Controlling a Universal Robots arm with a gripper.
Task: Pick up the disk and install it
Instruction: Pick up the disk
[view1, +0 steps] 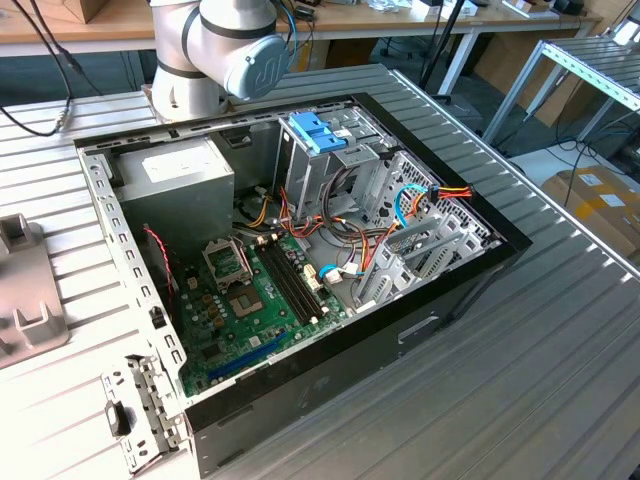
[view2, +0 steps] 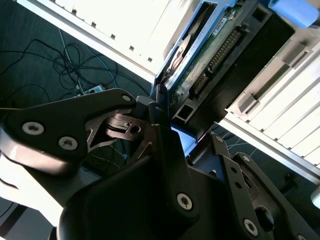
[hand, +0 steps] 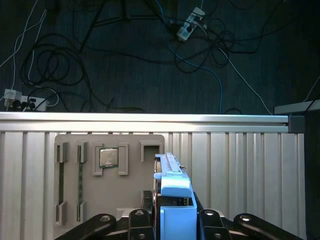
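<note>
The disk (hand: 172, 176) stands on edge, a dark body framed by bright blue rails with a blue tab at the near end. In the first wrist view my gripper (hand: 176, 219) has its dark fingers (hand: 141, 218) pressed against both sides of the blue tab. The second wrist view shows the disk (view2: 199, 59) from its green circuit-board side, with my gripper (view2: 184, 136) closed on its lower end. The open computer case (view1: 470, 285) lies on the table in the exterior view, with a paler blue bracket (view1: 317, 130) at its drive cage.
A grey fixture plate (hand: 72, 185) with slots and a processor chip (hand: 108, 157) lies below the held-up disk on the ribbed table (hand: 240, 165). Beyond the table edge, cables cover the dark floor (hand: 150, 60). The arm's base (view1: 215, 50) stands behind the case.
</note>
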